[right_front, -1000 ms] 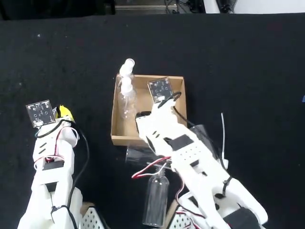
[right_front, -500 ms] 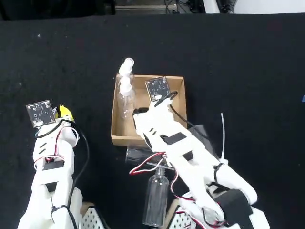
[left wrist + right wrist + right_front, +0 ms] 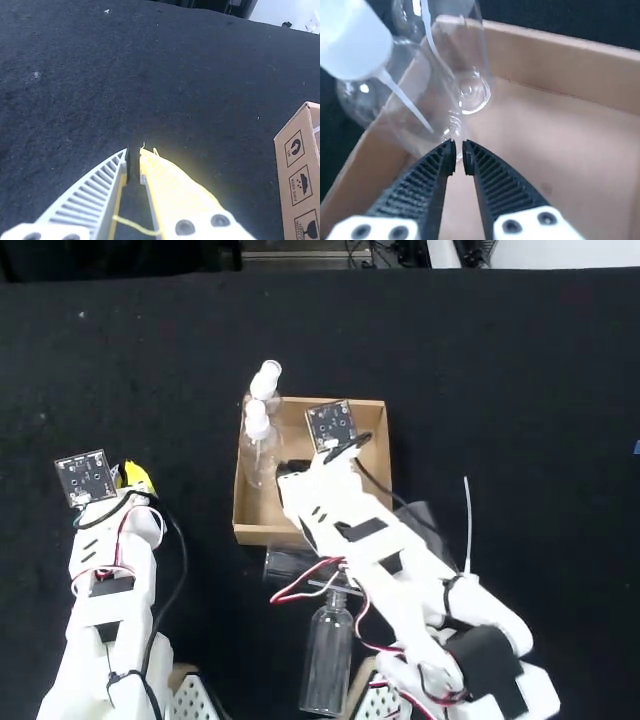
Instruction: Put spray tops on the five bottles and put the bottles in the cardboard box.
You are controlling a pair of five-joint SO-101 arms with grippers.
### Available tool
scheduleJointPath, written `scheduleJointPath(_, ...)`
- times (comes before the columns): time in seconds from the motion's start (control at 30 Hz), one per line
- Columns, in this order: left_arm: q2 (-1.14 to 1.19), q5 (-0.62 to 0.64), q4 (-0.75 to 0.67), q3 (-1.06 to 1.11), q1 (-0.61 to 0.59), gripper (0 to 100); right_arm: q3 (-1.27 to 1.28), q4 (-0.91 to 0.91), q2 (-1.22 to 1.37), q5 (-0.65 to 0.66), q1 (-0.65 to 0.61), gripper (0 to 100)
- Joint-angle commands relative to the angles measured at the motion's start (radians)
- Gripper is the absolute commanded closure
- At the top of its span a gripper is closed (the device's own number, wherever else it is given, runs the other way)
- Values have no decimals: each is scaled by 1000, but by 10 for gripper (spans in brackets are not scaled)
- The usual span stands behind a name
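Boxing step | right gripper (image 3: 459, 149) jaws almost shut, empty, tips just beside capped spray bottle (image 3: 415, 115) leaning in cardboard box (image 3: 372, 410) upper-left corner | left gripper (image 3: 134, 157) near-shut, empty, over table at frame left | next, my guess: fetch uncapped bottle (image 3: 327, 655) lying bottom centre, needs a spray top.

- Left arm (image 3: 105, 590): extended up the table, well off to the left of the cardboard box (image 3: 258, 533) in the high view.
- Left gripper (image 3: 134, 159): grey and yellow jaws drawn together, thin slit at the tips, empty.
- Right arm (image 3: 390, 560): slants over the box's near wall, wrist above the box interior.
- Right gripper (image 3: 459, 150): black jaws together, tips nearly touching, angled down into the box by its left wall.
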Motion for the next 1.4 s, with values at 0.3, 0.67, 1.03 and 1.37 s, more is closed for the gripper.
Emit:
scheduleJointPath(0.3,-9,2,-23,-36,-7,970,-15,38,-193,2,-5,986)
scheduleJointPath(0.67,-9,2,-21,-36,-7,970,-168,595,-469,2,235,843)
scheduleJointPath(1.03,-9,2,-18,-36,-10,970,-318,598,-199,6,330,844)
scheduleJointPath(1.37,-9,2,-18,-36,-7,970,-452,598,5,81,396,844)
